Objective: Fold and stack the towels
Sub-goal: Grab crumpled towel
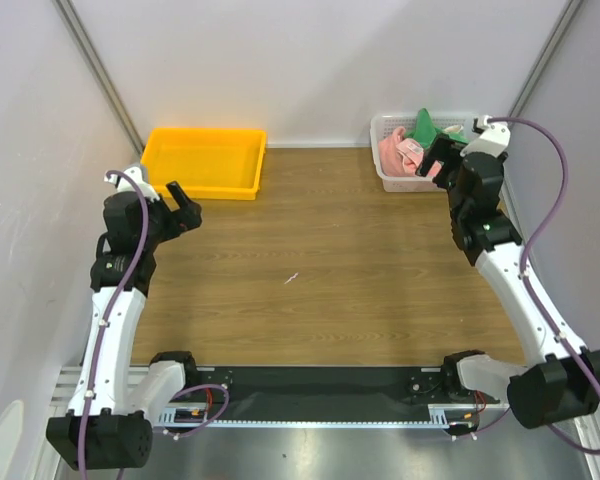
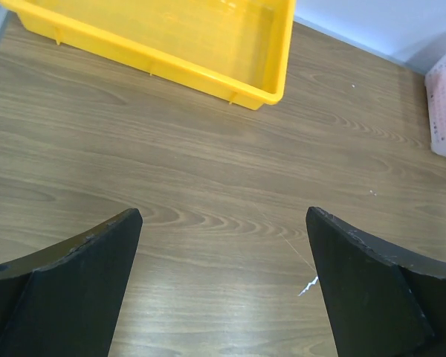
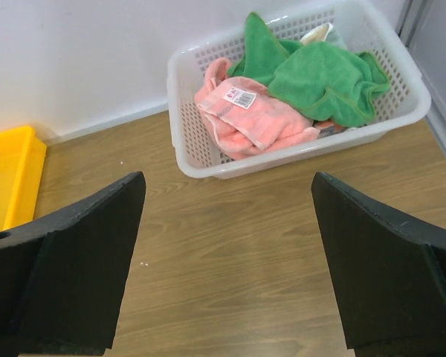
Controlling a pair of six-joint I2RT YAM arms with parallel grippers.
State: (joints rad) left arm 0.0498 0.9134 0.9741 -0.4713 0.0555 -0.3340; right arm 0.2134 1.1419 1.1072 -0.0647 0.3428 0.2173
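Note:
A white mesh basket (image 3: 201, 160) at the back right holds crumpled towels: a pink towel (image 3: 249, 119) with a label and a green towel (image 3: 320, 78) on top of it. The top view shows the basket (image 1: 383, 177) partly behind my right arm. My right gripper (image 3: 227, 279) is open and empty, above bare wood just in front of the basket; it also shows in the top view (image 1: 442, 158). My left gripper (image 2: 223, 286) is open and empty above the table, short of the yellow tray (image 2: 208, 71). In the top view the left gripper (image 1: 185, 212) is at the left.
The yellow tray (image 1: 205, 160) stands at the back left and holds nothing. A small white scratch (image 1: 291, 278) marks the wooden table near its middle. Grey walls and slanted metal posts close the back and sides.

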